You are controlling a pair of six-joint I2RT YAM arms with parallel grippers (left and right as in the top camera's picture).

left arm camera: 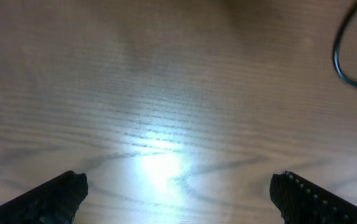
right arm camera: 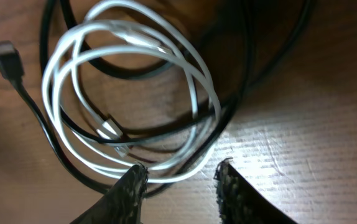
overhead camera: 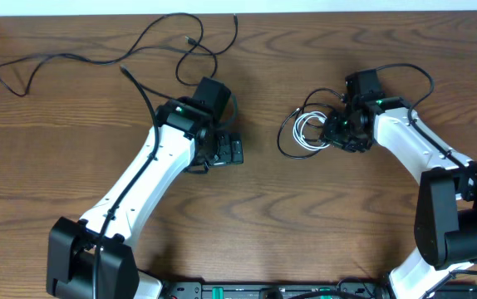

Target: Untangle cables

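**Overhead:** L gripper (overhead camera: 222, 151) over bare table (overhead camera: 255, 232); jaws unreadable from above. Long black cable (overhead camera: 97, 56) sprawls far left, apart from the rest. White cable (overhead camera: 307, 129) coiled w/ second black cable (overhead camera: 283, 143), touching R gripper (overhead camera: 338, 133), partly hidden under it.

**L wrist:** fingers (left arm camera: 54, 199) spread wide, released, nothing between. Black arc (left arm camera: 346, 62) cut off top right; which cable unclear.

**R wrist:** fingertips (right arm camera: 135, 186) narrowed, coil strands at one tip; whether pinched, can't tell. Plug (right arm camera: 4, 53) on black cord, blurred.
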